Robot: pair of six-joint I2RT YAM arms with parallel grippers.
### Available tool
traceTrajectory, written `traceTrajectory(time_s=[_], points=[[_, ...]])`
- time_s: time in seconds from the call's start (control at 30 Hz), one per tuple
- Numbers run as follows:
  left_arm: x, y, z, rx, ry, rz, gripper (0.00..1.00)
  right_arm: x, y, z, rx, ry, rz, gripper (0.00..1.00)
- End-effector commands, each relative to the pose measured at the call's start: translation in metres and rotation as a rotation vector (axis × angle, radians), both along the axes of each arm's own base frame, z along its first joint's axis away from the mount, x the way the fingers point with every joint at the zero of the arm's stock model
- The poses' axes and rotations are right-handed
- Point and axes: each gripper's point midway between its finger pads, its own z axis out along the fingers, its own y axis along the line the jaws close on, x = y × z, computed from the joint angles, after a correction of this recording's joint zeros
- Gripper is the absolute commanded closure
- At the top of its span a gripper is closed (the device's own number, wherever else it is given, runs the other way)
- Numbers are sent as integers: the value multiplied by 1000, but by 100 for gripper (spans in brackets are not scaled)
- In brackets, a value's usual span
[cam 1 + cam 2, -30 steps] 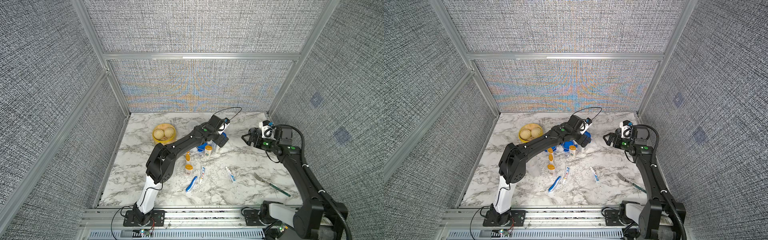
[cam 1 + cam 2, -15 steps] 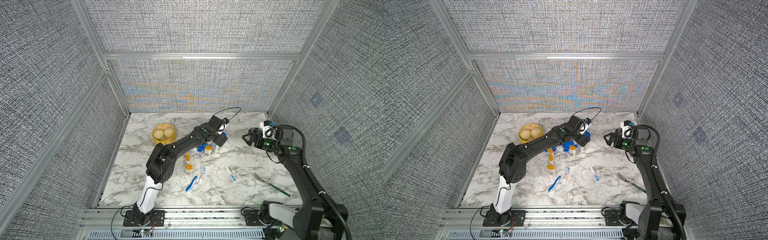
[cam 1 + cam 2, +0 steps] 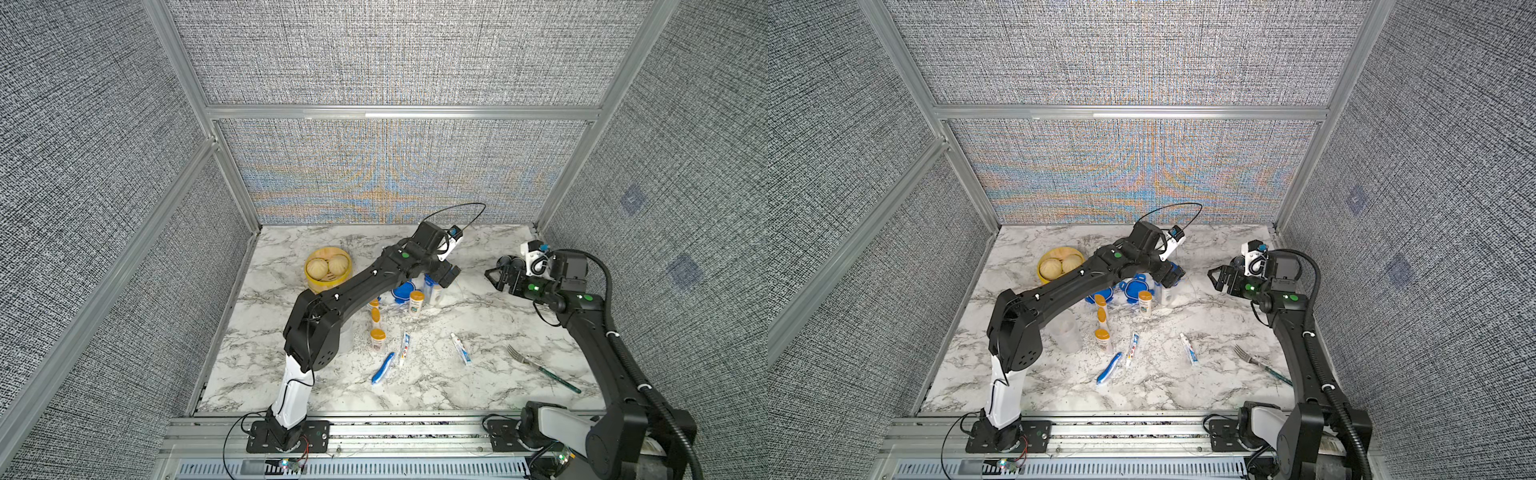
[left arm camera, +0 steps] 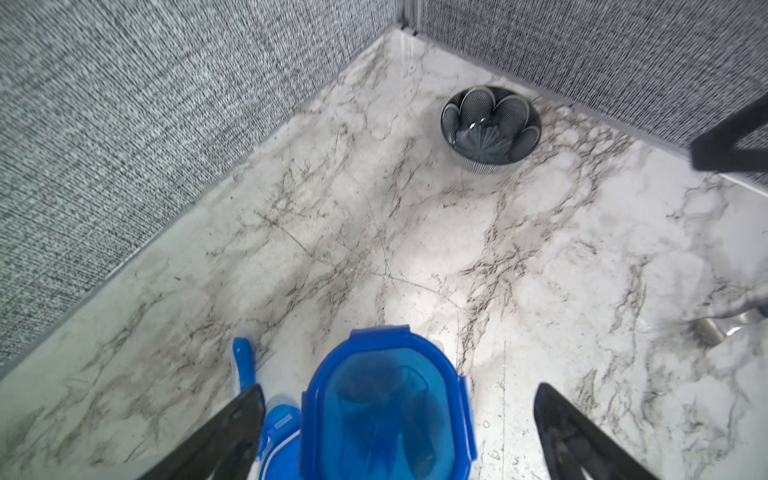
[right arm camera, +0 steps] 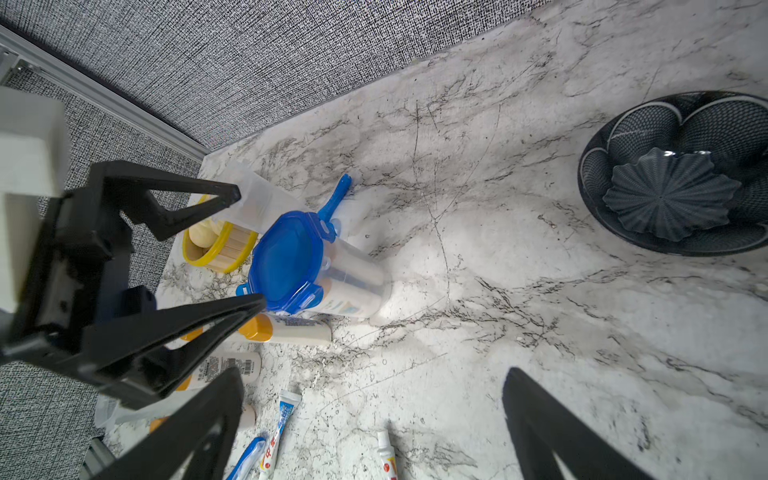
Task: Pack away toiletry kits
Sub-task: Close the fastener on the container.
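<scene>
Rising, left hand [image 4: 399, 388] spread wide over lidded jar [image 5: 286, 262].

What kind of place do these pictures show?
Probably a robot test cell, not a home: grey textured wall panels in an aluminium frame enclose a marble-patterned tabletop, and a left arm and a right arm are bolted to a metal rail at its front.

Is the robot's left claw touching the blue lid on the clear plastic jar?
Apart. In the left wrist view the open left gripper straddles the blue clip lid of the clear plastic jar; a gap shows beside both fingers.
</scene>
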Motion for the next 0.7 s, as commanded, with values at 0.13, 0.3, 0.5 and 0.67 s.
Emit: traceTrajectory(time_s=[0.13,0.3,0.5,0.67], points=[[-5,37,37,-69,-85,80,0,-6,24,-7,-100,-15,100,4],[-16,89,35,-117,-43,161,1,-8,61,-8,-223,-7,244,10],[-32,150,18,-145,0,278,2,7,106,-20,-397,23,394,1],[-43,180,14,-169,-18,325,2,26,126,-32,-513,62,479,1]])
